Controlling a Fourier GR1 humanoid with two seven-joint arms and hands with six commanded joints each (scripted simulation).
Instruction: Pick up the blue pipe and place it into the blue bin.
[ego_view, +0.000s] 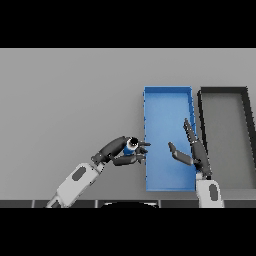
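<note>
The blue pipe (131, 146) is a short blue tube with a white rim and dark opening, held in my left hand (120, 151) just left of the blue bin's left wall. The fingers and thumb of that hand curl round the pipe, and the fingertips reach over the bin's edge. The blue bin (167, 93) is a long rectangular tray right of centre. My right hand (192, 150) hovers over the bin's right half, fingers straight and thumb spread, holding nothing.
A dark grey bin (223, 91) of the same shape stands directly right of the blue one, their long walls nearly touching. Grey table surface stretches to the left and far side.
</note>
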